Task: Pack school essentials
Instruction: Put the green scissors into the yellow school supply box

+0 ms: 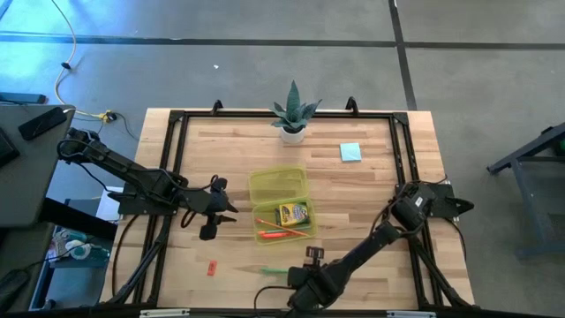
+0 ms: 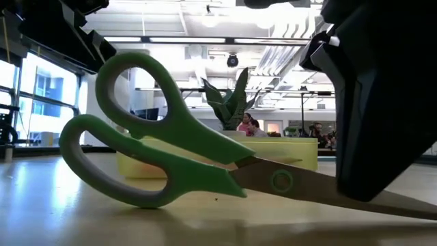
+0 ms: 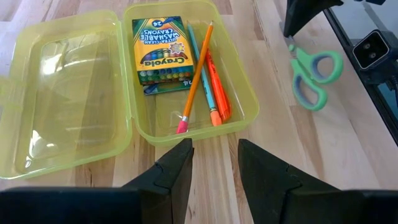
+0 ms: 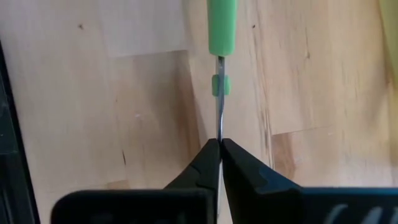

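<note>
Green-handled scissors point(image 4: 221, 25) stand on edge near the counter point(image 1: 371, 190) edge, handles to the left, blades clenched in the right gripper point(image 4: 219, 146).

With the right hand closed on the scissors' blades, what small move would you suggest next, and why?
Probably a short lift straight up. The right hand is shut on the blades of the scissors, which stand on edge on the table. The open case, holding the crayon box and pencils, sits apart from them, so they must clear the wood first. The left hand hangs open by the case.
</note>
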Tool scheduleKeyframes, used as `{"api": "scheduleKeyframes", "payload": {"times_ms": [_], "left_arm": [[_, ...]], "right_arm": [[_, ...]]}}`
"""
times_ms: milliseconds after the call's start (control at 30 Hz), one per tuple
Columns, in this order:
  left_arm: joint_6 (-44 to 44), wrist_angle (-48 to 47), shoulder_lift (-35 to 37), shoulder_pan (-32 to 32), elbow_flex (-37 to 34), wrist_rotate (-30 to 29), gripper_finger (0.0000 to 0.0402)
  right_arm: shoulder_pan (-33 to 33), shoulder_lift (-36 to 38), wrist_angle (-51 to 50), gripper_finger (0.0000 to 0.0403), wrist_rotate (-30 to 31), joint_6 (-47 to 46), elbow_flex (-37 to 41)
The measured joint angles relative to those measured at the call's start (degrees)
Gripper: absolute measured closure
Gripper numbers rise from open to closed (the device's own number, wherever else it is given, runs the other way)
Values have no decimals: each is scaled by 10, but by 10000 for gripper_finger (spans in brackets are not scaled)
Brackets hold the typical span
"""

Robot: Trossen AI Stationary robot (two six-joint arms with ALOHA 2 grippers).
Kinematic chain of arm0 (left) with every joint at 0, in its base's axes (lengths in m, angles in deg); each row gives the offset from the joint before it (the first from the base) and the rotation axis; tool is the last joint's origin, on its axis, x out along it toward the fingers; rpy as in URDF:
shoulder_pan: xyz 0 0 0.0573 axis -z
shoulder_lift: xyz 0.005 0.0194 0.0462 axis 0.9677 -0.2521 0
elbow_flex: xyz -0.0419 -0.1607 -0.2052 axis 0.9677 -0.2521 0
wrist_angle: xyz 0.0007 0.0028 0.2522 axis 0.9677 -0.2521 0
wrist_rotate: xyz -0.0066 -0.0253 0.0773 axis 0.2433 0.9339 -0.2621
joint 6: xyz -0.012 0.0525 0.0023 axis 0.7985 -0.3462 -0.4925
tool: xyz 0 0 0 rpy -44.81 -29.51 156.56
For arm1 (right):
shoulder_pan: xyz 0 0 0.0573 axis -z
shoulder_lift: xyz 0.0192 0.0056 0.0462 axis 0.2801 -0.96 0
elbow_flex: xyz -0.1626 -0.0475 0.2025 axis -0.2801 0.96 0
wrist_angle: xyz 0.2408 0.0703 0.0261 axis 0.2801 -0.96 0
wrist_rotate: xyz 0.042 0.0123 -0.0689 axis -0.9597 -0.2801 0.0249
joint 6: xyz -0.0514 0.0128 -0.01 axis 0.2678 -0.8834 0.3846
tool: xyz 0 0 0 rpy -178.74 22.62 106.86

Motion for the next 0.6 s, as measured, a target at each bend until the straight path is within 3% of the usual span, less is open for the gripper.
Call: {"api": "scheduleKeyframes", "payload": {"times_ms": [600], "left_arm": [[0,0,0,0,0,0,282]], "right_arm": [[9,3,30,390,-31,0,22]]}}
